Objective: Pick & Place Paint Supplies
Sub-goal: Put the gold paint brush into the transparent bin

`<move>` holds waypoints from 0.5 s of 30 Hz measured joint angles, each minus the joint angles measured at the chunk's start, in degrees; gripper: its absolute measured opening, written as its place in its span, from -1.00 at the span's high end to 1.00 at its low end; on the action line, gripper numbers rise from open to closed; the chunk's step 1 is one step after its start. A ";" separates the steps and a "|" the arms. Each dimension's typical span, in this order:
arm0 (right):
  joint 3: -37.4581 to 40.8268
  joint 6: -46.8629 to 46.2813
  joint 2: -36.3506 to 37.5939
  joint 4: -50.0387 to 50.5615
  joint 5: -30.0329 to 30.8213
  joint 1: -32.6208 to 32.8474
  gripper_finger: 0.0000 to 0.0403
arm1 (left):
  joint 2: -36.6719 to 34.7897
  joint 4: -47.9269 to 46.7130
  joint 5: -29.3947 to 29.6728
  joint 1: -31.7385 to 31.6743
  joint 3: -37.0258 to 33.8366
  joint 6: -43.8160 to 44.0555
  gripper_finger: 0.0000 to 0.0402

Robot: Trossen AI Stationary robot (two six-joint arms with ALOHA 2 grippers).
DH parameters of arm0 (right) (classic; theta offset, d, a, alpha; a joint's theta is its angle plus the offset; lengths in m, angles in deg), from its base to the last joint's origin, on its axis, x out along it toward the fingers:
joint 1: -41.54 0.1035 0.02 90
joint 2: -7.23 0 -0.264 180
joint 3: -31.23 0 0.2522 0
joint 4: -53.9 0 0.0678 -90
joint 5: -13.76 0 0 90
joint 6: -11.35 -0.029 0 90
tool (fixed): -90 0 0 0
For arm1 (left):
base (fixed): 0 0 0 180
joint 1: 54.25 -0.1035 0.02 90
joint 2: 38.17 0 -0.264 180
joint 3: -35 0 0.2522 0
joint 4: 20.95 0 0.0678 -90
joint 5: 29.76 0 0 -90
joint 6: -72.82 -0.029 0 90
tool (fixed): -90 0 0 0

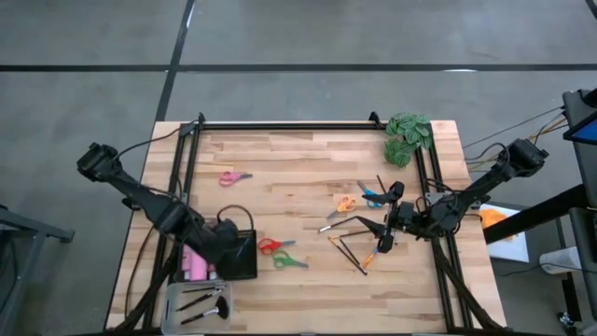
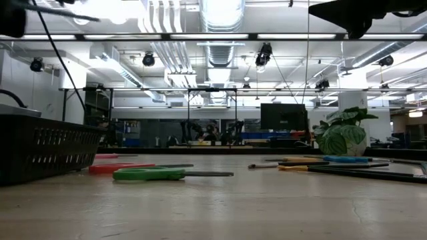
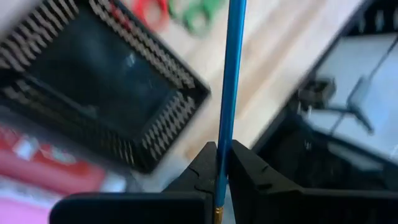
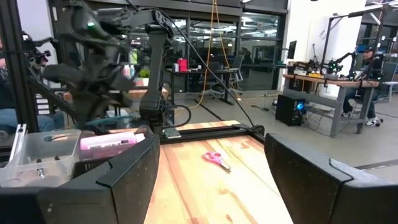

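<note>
My left gripper (image 1: 227,245) (image 3: 224,149) hovers over the black mesh basket (image 1: 240,254) (image 3: 106,87), shut on a blue-handled brush (image 3: 231,62). Red scissors (image 1: 269,245) and green scissors (image 1: 290,261) lie flat on the table just right of the basket. My right gripper (image 1: 390,226) (image 4: 211,148) is open above the table's right part, among loose dark brushes (image 1: 354,250), orange scissors (image 1: 346,203) and blue scissors (image 1: 373,196). Pink scissors (image 1: 234,177) (image 4: 216,158) lie farther back. Pink bottles (image 1: 194,264) lie left of the basket. My left gripper pinches the brush's blue handle (image 3: 221,174) between its two fingers. The handle runs along the fingers and sticks out forward past their tips. A gold bit of the brush (image 3: 217,215) shows far back between them. The brush is lifted clear above the basket's corner.
A grey tray (image 1: 171,308) (image 3: 367,62) holding several dark brushes sits at the near-left corner. A green leafy clump (image 1: 408,136) (image 2: 343,137) stands at the far-right corner. Black frame rails (image 1: 280,125) border the wooden table. Bare wood lies in the middle (image 1: 298,177).
</note>
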 joint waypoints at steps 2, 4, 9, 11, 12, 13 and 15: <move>0.00 0.05 0.00 0.01 0.00 0.00 -0.43 | 1.46 -0.19 -0.93 2.56 1.59 -0.01 0.90; 0.00 0.04 0.00 -0.01 0.01 0.00 -0.43 | 3.08 -0.41 -0.96 5.60 3.25 0.00 0.90; 0.00 -0.01 0.00 0.00 0.00 0.00 -0.43 | 8.15 -1.55 -1.15 11.10 6.95 1.22 0.90; 0.00 -0.01 0.00 0.00 0.00 -0.01 -0.43 | 10.45 -3.27 -1.37 12.20 9.01 1.26 0.90; 0.00 0.08 0.00 0.00 0.00 0.00 -0.43 | 11.54 -4.34 -1.83 12.61 10.01 1.08 0.90; 0.00 0.06 0.00 0.01 0.00 0.00 -0.43 | 12.74 -5.65 -2.51 12.99 11.07 0.84 0.90; 0.00 -0.01 0.00 -0.01 0.00 -0.02 -0.43 | 14.79 -8.16 -4.48 13.53 13.26 0.67 0.90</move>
